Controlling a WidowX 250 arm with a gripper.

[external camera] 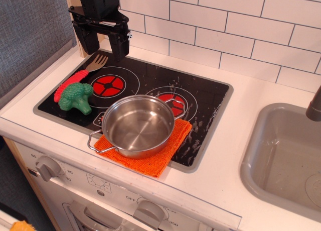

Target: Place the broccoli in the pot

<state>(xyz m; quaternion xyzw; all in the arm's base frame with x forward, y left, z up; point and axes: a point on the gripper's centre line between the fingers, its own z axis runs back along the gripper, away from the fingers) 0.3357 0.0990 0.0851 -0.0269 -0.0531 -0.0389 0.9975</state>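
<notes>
The green broccoli [76,97] lies on the black stovetop [205,93] at its front left, crown to the left, stalk pointing right. The shiny steel pot [138,125] stands empty to its right, on an orange cloth [165,155] at the stove's front edge. My gripper [102,46] hangs above the stove's back left corner, well behind and above the broccoli. Its two black fingers stand apart with nothing between them.
A toy fork with a red handle [71,84] lies just behind the broccoli. Two red burners [108,85] mark the stovetop. A grey sink basin [286,158] is at the right. A white tiled wall runs along the back. Oven knobs [48,166] sit below the counter edge.
</notes>
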